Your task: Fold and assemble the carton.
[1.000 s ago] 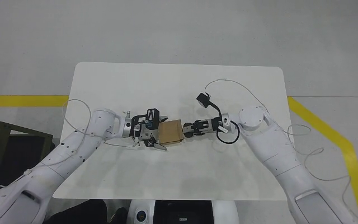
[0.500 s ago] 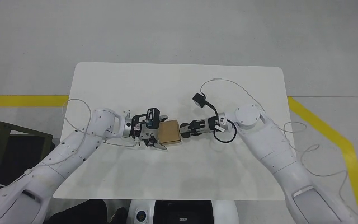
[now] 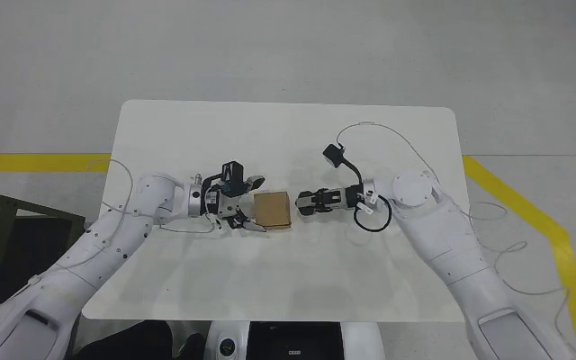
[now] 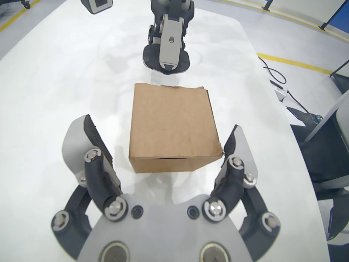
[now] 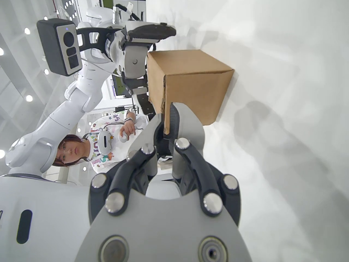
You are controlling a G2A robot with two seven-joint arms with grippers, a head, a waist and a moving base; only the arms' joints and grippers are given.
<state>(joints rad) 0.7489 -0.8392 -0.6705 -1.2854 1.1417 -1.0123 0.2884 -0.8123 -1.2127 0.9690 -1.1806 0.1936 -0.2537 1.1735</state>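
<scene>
A closed brown carton (image 3: 272, 210) sits on the white table (image 3: 288, 126), a little in front of its middle. My left gripper (image 3: 254, 206) is just to the carton's left, open, its fingers wider than the box and touching nothing. In the left wrist view the carton (image 4: 173, 126) lies just ahead of the spread fingers (image 4: 90, 134). My right gripper (image 3: 301, 200) is shut and hovers close to the carton's right side, a small gap between them. In the right wrist view its fingertips (image 5: 174, 113) overlap the carton's (image 5: 188, 83) near corner.
A thin cable (image 3: 387, 133) loops over the table behind the right arm, and another cable (image 3: 121, 175) trails at the left edge. Bare table surface extends behind and in front of the carton.
My left gripper has drawn back to the left, off the carton it straddled. The right gripper pushed in against the carton's side, then backed off to the right. The carton stayed put.
</scene>
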